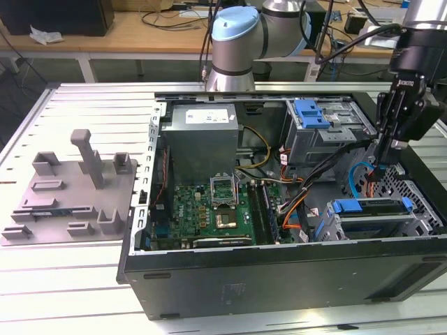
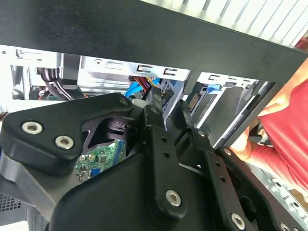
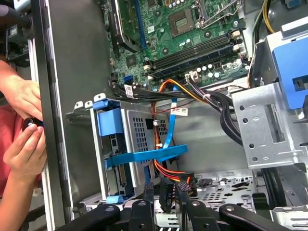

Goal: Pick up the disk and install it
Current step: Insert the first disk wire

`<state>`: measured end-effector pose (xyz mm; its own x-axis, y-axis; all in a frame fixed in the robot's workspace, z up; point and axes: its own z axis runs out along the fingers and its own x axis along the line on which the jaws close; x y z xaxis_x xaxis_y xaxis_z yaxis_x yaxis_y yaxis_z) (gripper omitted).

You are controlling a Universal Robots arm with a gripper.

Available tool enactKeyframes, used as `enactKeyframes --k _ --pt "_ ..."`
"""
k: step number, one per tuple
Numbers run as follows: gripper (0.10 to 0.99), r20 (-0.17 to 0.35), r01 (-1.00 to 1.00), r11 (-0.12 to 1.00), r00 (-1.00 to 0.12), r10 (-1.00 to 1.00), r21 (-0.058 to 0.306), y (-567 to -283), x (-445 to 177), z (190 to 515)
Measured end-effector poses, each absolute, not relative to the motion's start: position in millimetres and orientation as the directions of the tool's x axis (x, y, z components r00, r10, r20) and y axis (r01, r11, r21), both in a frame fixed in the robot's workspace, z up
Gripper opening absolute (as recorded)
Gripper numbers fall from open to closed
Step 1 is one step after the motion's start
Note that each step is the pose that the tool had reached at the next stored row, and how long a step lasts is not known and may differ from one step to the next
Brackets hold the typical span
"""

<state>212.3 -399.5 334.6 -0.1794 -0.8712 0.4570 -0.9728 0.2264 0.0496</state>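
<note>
Gripper (image 1: 379, 167), its grasp impossible to judge, hangs among cables (image 3: 169, 130) beside the caged disk (image 1: 370, 206); a snagged cable could pull loose.

- Beneath me, a pale grey slatted metal worktable (image 1: 77, 105), evenly lit.
- Behind it, a long light wooden bench (image 1: 140, 31) strewn with cables (image 1: 167, 15).
- Under that bench, perhaps dark floor (image 1: 49, 70).
</note>
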Motion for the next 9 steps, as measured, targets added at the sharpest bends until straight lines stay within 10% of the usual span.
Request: enactKeyframes --k 9 --pt "0.314 0.469 -0.973 0.227 -0.180 -0.865 0.046 -395.1 213.7 332.6"
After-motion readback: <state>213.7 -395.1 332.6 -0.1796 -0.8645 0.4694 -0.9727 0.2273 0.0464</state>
